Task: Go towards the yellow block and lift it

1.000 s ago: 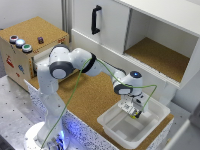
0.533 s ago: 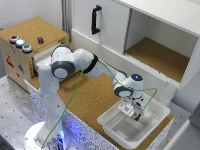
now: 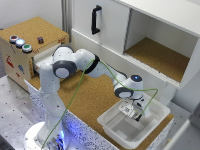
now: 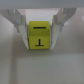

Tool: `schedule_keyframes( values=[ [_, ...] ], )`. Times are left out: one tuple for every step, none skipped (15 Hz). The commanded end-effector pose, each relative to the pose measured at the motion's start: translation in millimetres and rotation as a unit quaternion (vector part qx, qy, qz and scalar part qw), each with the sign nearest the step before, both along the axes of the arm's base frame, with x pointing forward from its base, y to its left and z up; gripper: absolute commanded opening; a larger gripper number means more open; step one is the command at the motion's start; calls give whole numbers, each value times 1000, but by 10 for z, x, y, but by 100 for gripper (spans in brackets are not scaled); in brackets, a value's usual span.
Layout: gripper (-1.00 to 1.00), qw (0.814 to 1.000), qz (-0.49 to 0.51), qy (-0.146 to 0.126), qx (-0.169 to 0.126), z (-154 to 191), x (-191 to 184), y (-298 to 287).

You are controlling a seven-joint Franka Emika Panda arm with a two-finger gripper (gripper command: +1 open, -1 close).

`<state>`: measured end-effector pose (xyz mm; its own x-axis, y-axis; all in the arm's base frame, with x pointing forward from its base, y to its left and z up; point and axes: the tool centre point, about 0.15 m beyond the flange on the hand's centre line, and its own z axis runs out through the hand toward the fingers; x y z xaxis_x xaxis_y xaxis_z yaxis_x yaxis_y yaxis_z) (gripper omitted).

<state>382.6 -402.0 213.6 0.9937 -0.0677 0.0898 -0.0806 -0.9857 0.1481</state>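
cork-topped counter (image 3: 87, 95) holds a white tray (image 3: 150, 120); inside it, jaws grip the yellow block (image 4: 39, 36).

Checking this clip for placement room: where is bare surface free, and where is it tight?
Free: the cork counter between the robot base and the white tray, and the cabinet's open cork shelf. Tight: the tray's far end, where the gripper straddles the yellow block.

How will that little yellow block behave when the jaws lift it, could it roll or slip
The yellow block has flat faces and square edges, so it probably won't roll. It looks rigid and likely light. The jaws flank opposite flat sides, so slipping seems unlikely.
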Motion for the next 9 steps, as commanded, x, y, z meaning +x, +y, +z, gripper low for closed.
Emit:
schedule_keyframes(
  values=[
    [-100, 999, 22, -48, 13, 222, 106, 118],
    [-100, 998, 25, -56, 15, 306, 119, 145],
    [-100, 997, 30, -70, 18, 463, 154, 196],
    [-100, 996, 34, -85, 21, 605, 185, 242],
    [-100, 994, 38, -98, 25, 768, 215, 305],
    [-100, 992, 47, -111, 29, 916, 215, 369],
    [-100, 990, 60, -125, 34, 1064, 194, 460],
    [-100, 987, 77, -134, 40, 1186, 163, 574],
    [-100, 986, 89, -136, 45, 1244, 136, 655]
  ],
)
